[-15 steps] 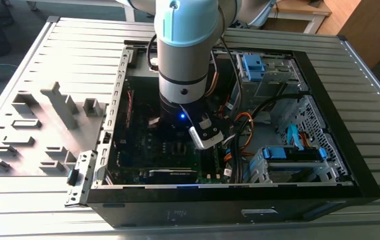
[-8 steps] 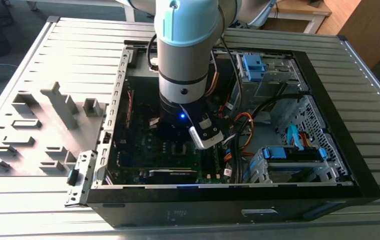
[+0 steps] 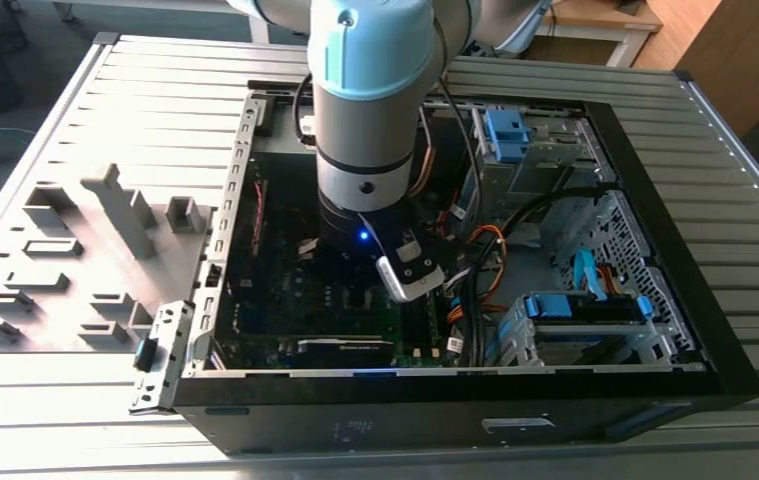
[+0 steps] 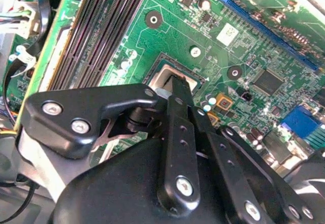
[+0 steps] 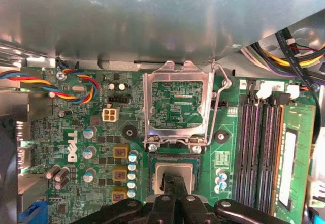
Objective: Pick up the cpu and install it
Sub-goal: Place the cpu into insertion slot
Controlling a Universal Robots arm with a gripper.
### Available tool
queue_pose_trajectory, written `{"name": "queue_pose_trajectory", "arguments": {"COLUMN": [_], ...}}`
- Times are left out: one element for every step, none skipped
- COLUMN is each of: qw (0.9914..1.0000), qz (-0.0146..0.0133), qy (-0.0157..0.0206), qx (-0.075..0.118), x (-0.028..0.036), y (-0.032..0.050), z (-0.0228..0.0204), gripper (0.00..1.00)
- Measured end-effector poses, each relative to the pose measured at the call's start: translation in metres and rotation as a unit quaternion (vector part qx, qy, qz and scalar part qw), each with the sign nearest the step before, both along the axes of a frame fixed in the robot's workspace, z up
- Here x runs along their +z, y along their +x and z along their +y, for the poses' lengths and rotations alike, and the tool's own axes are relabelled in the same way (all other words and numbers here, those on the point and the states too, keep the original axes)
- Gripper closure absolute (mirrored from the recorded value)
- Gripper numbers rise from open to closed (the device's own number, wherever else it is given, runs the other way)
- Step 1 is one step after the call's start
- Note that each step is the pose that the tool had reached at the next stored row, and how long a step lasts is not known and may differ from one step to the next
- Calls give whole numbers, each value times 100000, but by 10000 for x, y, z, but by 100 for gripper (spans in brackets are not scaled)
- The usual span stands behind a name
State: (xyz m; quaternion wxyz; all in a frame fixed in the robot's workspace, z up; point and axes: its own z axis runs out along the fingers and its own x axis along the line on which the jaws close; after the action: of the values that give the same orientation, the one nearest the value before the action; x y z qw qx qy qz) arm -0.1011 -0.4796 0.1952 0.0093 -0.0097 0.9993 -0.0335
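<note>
The arm (image 3: 366,120) reaches down into the open case (image 3: 699,370) on the bench (image 3: 152,90), and the work is at the seating step of the install. In both wrist views the gripper (image 5: 174,182) is right at the socket on the board (image 5: 51,112). Its jaws stand narrow, tips almost together.

The cpu (image 5: 175,170) lies directly under the tips, inside the socket's dark square surround. Its dull silver top shows around and just beyond them, and the second wrist view shows the same silver patch (image 4: 165,76) at the fingertip. It looks level and square to the socket. I cannot tell whether the tips press on it, pinch it or merely hover against it, nor whether it is fully bedded.

Just beyond the jaws the load frame (image 5: 147,107) stands flipped open, its lever (image 5: 217,107) raised beside it, so the chip is not yet clamped. The memory slots (image 5: 259,148) run off to one side, well clear.

By my reading, any further move calls for a straight vertical motion with no sideways drag, since a tilted or shifted chip could damage the socket contacts. The open frame so near the tips leaves little room.
</note>
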Motion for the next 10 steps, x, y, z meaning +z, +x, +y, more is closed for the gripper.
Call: {"name": "queue_pose_trajectory", "arguments": {"qw": [100000,100000,100000,100000,100000,100000,100000,100000,100000,100000], "qz": [4,2,4,-2,-5,13,22,19,13,2], "qy": [-11,-13,-14,-1,0,-32,-47,-45,-35,-16], "qx": [1,-1,-1,-2,-2,-3,-3,0,-3,-1], "x": [-1,-1,-2,-4,-10,-18,-24,-24,-26,-28], "y": [0,0,-1,0,0,-1,-1,-1,-1,-1], "z": [-1,-1,-1,0,0,-1,-1,-1,-1,-1], "gripper": [89,89,89,89,89,89,89,89,89,89]}}
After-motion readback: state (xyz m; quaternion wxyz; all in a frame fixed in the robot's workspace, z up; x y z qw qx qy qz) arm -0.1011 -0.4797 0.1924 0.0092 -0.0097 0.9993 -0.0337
